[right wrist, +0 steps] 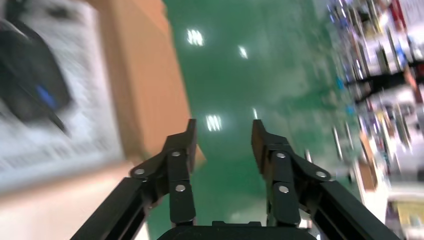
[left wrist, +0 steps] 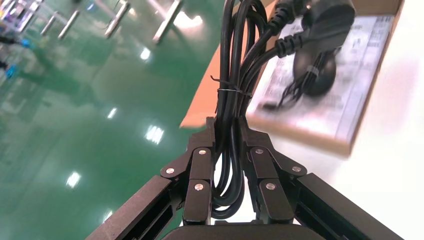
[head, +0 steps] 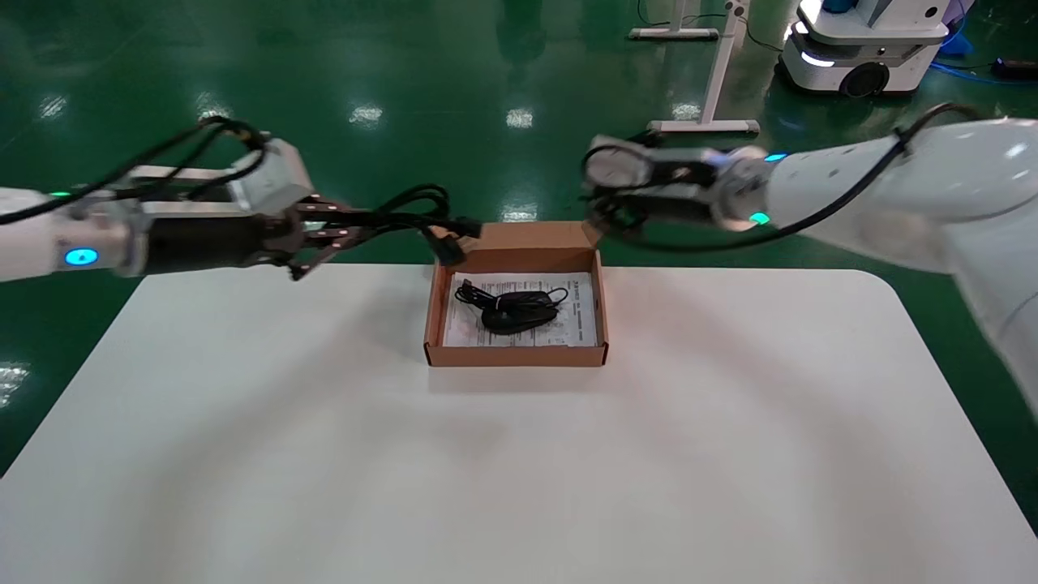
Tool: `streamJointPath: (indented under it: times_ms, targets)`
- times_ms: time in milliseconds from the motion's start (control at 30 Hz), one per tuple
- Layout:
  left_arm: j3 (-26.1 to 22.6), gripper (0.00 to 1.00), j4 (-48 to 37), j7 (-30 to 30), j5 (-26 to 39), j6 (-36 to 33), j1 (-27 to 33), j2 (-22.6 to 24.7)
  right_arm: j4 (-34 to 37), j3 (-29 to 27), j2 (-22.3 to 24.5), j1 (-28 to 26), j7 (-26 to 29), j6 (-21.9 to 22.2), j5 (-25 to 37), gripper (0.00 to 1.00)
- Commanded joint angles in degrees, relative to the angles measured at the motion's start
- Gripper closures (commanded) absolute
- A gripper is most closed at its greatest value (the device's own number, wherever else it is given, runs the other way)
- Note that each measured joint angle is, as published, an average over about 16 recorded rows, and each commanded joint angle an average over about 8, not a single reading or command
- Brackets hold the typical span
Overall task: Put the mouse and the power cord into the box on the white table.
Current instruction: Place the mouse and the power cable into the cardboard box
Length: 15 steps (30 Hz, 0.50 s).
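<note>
Honestly, nothing here is readable. The only print is on the white sheet (head: 580, 312) lining the bottom of the box (head: 519, 354), and it's just rows of tiny grey lines, too small to make out. The left wrist view shows the same sheet (left wrist: 350, 60), blurred. No brands, numbers or labels elsewhere.

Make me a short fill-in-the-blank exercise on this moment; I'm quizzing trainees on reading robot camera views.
1. The left gripper is shut on the ____.
2. The mouse lies inside the ____.
3. The right gripper, near the box's far right corner, holds ____.
4. The box rests on the white ____.

Missing words: power cord; box; nothing; table.
</note>
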<state>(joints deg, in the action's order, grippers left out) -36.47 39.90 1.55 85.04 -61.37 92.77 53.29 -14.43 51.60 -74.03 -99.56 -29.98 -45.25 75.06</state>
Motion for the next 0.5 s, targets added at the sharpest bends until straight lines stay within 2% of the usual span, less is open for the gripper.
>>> streamJointPath:
  times_ms: [33,267,400,500]
  targets:
    - [-0.54,1.00,-2.93,2.00,0.43,0.95,0.26,3.07,2.35,-0.47,1.04,-1.96,-0.01,0.37,-0.64,0.00]
    - [-1.55,1.00,-15.92,10.44,0.08,1.24,1.78,13.95,5.86,-1.43,8.18,-4.32,-3.34,-9.08,-2.16,0.00]
    - [-1.56,1.00,-21.76,14.09,-0.42,1.31,2.26,17.76,7.57,-1.83,10.71,-5.01,-4.94,-14.22,-2.93,0.00]
    - [-1.55,1.00,-25.42,16.03,-0.54,1.77,2.66,19.74,8.85,-2.12,11.67,-5.52,-5.76,-16.39,-3.40,0.00]
